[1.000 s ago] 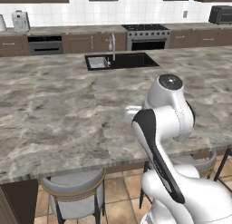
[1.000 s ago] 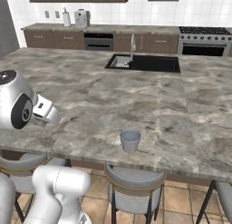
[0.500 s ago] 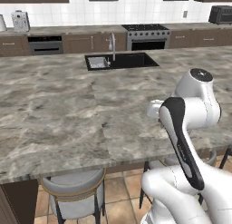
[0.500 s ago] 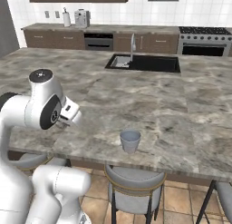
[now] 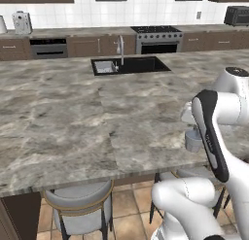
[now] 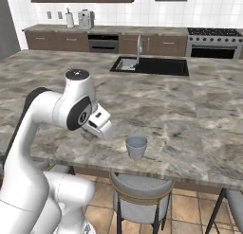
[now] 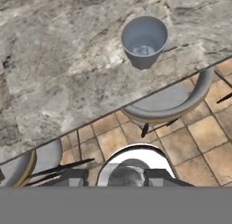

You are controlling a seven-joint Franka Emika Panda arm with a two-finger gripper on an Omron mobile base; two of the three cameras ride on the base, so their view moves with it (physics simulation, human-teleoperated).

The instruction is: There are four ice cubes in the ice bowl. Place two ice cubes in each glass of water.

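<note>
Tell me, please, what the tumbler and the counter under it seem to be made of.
The tumbler looks like translucent grey glass or plastic: thin smooth walls with a bluish tint inside, seen from above in the hand view. The render leaves open which. The counter looks like polished stone, perhaps marble or granite, judging by its mottled grey-brown veining and thick slab edge.

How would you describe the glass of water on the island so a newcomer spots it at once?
Start at the marble island counter facing the sink. Near its front edge, above a grey stool, stands the glass of water: a short bluish-grey tumbler, the lone object on that stretch.
</note>
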